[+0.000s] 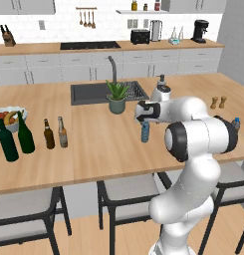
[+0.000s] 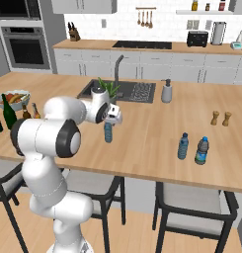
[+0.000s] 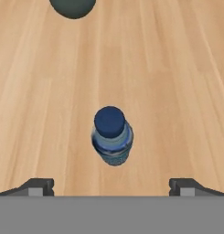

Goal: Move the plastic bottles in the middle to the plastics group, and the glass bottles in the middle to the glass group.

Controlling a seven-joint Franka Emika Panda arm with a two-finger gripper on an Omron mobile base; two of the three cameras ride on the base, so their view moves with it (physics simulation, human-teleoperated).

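Note:
The plastic bottle in the middle (image 1: 145, 132) (image 2: 108, 133) is small, light blue and dark-capped, and stands upright on the wooden island counter (image 1: 103, 149). My gripper (image 1: 145, 121) (image 2: 111, 120) hangs just above it, pointing down, open and holding nothing. From the hand view the bottle (image 3: 112, 135) is seen cap-first, centred between and ahead of the wide-apart fingertips (image 3: 40, 185). Two brown glass bottles (image 1: 49, 134) (image 1: 62, 132) stand to the left. Beside them is the glass group, two tall green wine bottles (image 1: 7, 142) (image 1: 25, 133). The plastics group, two blue bottles (image 2: 183, 146) (image 2: 202, 151), stands at the right.
A potted plant (image 1: 116, 97) stands just behind the bottle, before the sink (image 1: 88, 92) and faucet. A fruit bowl (image 1: 9, 117) sits at the far left. A soap dispenser (image 2: 166, 91) and two shakers (image 2: 220, 118) stand further right. Stools line the near edge.

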